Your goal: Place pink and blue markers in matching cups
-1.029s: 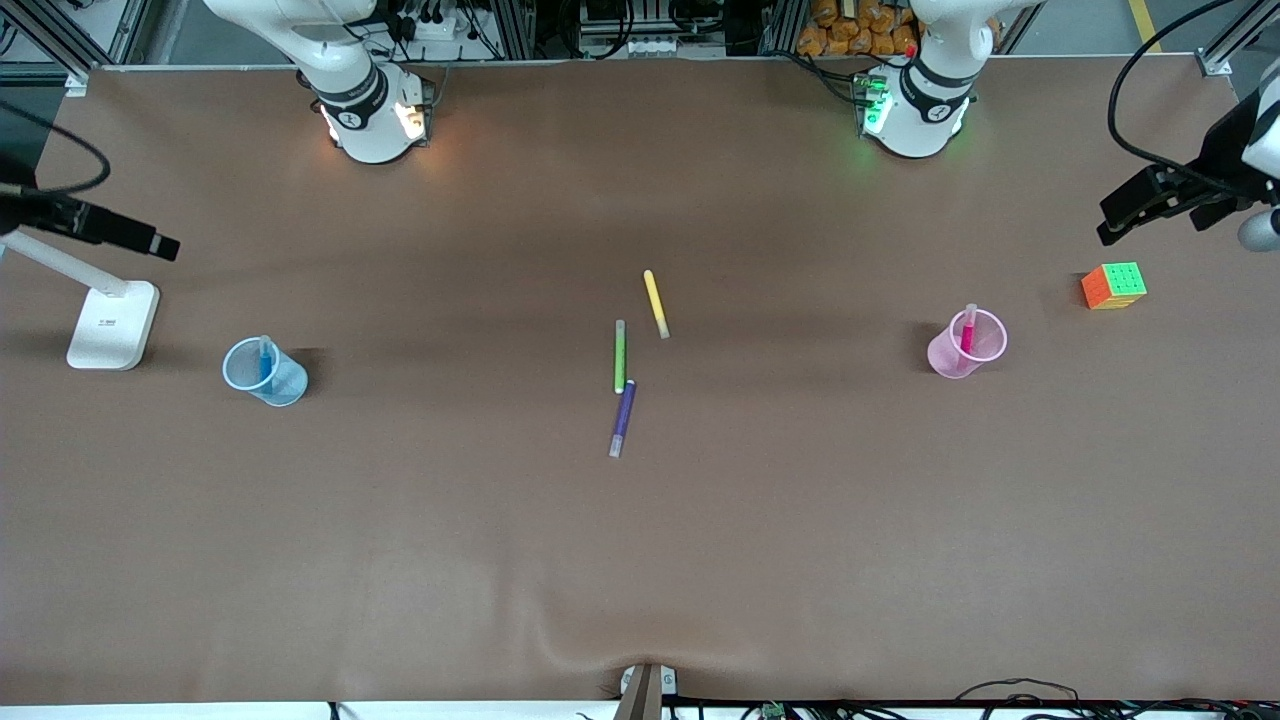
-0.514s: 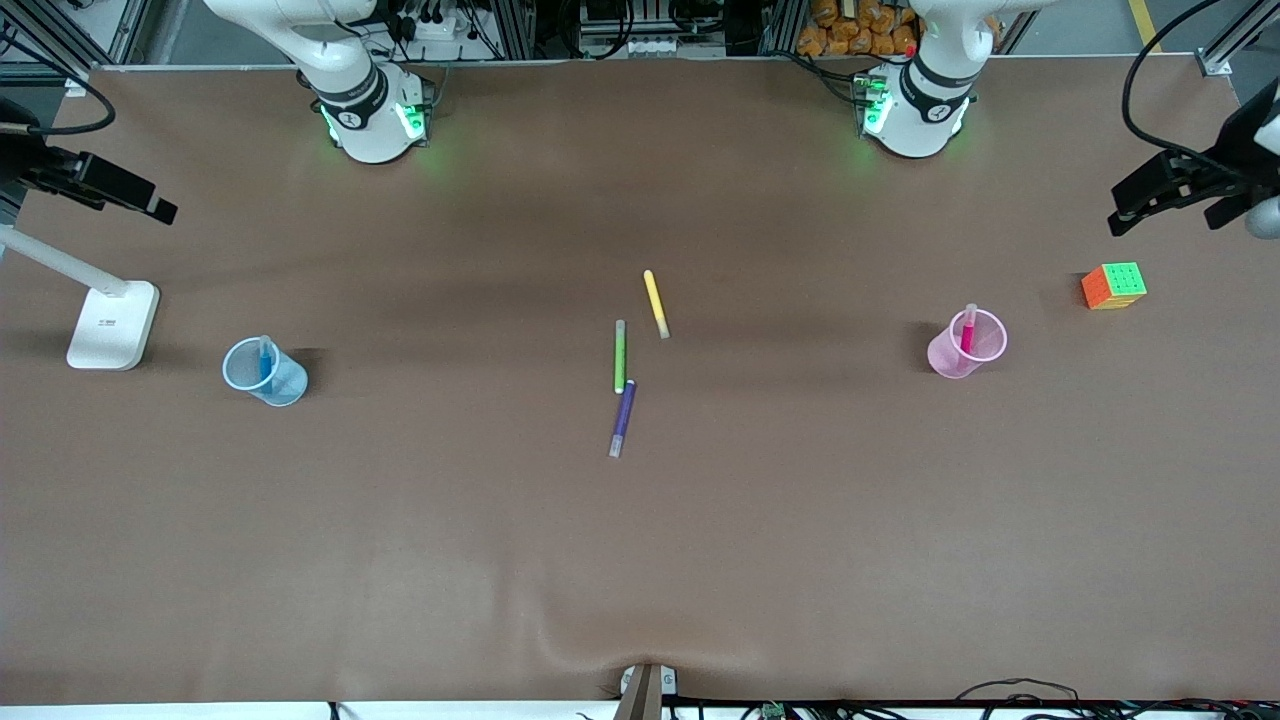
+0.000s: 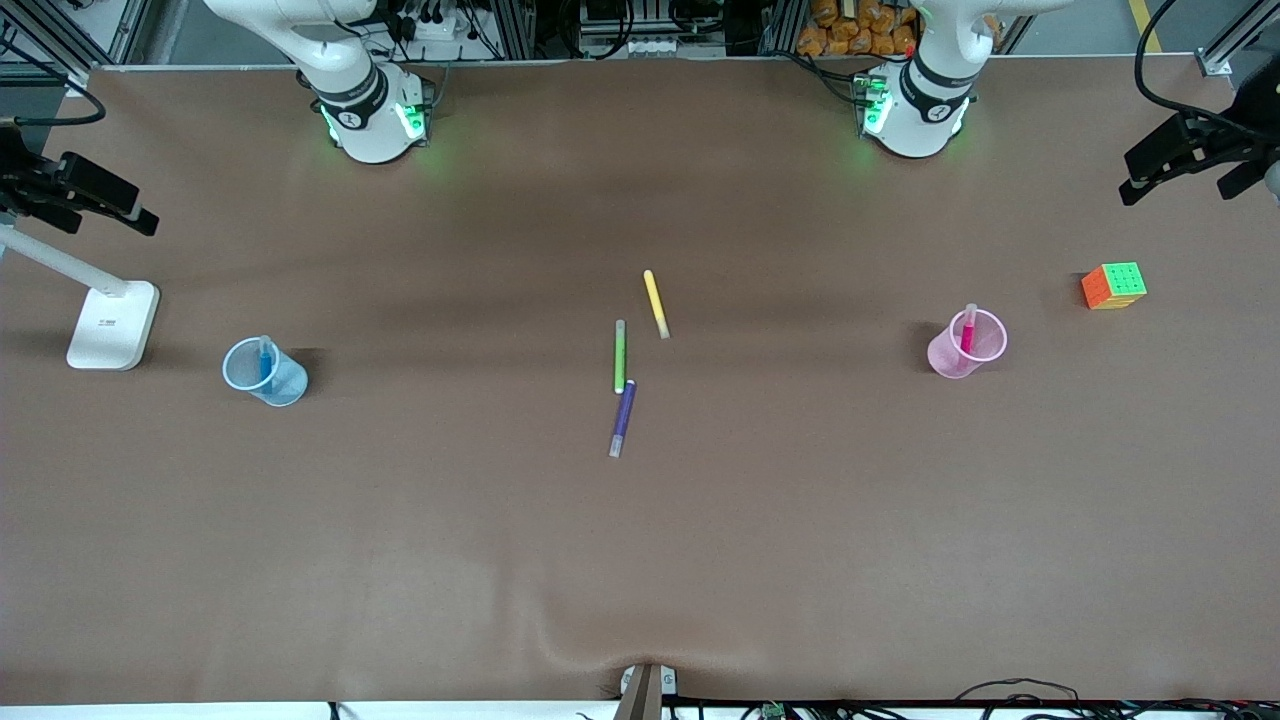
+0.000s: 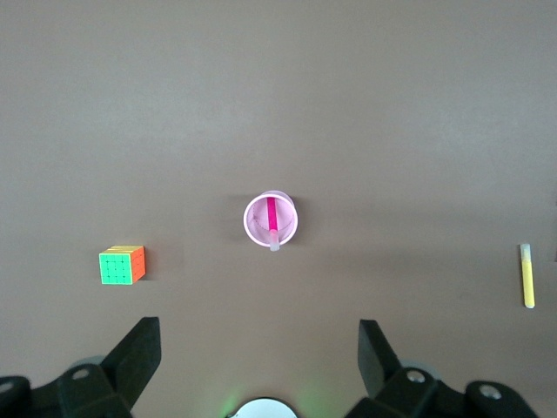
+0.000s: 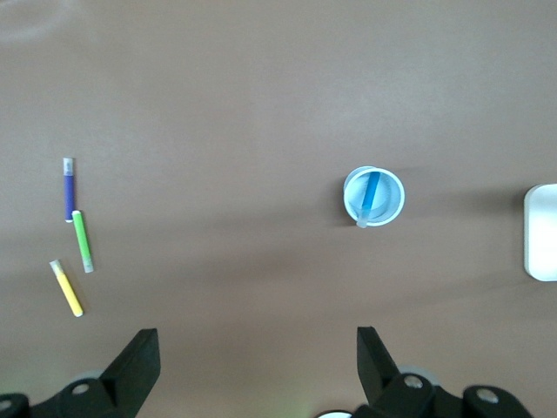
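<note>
The pink marker (image 3: 967,333) stands in the pale pink cup (image 3: 966,343) toward the left arm's end of the table; both show in the left wrist view, marker (image 4: 272,214) in cup (image 4: 271,220). The blue marker (image 3: 265,362) stands in the pale blue cup (image 3: 264,371) toward the right arm's end; both show in the right wrist view, marker (image 5: 372,192) in cup (image 5: 374,197). My left gripper (image 3: 1185,160) is open and empty, raised high at the table's edge. My right gripper (image 3: 95,195) is open and empty, raised high above the lamp.
A yellow pen (image 3: 655,302), a green pen (image 3: 619,356) and a purple pen (image 3: 622,417) lie at the table's middle. A colourful puzzle cube (image 3: 1113,285) sits beside the pink cup. A white lamp base (image 3: 112,324) stands beside the blue cup.
Both grippers have barely moved. The right base light turned from white to green. Markers and cups have not moved.
</note>
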`<state>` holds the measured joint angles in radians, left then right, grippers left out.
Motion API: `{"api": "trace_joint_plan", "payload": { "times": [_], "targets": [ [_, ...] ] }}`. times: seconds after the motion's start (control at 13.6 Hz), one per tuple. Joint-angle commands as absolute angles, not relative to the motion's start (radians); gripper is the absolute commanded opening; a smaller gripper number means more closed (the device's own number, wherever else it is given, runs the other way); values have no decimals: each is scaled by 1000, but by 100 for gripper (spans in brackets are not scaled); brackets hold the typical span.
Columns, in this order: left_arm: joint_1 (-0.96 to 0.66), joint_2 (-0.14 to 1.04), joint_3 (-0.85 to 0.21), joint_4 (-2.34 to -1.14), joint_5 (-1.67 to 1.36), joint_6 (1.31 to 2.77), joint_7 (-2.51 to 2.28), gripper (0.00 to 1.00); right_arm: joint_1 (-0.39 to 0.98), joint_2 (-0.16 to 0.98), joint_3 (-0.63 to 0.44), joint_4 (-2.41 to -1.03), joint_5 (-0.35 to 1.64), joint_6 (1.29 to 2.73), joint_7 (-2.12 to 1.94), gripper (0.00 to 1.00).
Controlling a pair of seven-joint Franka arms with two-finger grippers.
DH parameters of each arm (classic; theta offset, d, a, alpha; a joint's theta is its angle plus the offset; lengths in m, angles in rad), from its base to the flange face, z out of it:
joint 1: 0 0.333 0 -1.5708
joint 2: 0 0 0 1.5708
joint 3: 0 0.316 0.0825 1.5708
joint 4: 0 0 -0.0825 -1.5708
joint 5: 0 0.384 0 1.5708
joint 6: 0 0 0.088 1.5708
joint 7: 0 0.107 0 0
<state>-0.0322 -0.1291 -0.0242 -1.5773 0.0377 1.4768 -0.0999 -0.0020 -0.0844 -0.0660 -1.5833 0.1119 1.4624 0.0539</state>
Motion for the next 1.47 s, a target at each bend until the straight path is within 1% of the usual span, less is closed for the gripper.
{"api": "trace_joint_plan", "payload": {
  "times": [0.0, 0.51, 0.88, 1.4],
  "targets": [
    [-40, -146, -15, -1595, 41, 1471, -109, 100, -5, -104, -49, -1595, 16, 1471, 37, 100],
    [-18, -140, -15, -1609, 41, 1471, -101, 100, -8, -104, -44, -1597, 12, 1494, 28, 100],
    [-23, -137, -17, -1603, 43, 1471, -106, 100, -9, -104, -44, -1600, 12, 1491, -44, 100],
    [-29, -133, -29, -1606, 72, 1470, -103, 100, -12, -104, -45, -1603, 15, 1483, -44, 100]
  ]
}}
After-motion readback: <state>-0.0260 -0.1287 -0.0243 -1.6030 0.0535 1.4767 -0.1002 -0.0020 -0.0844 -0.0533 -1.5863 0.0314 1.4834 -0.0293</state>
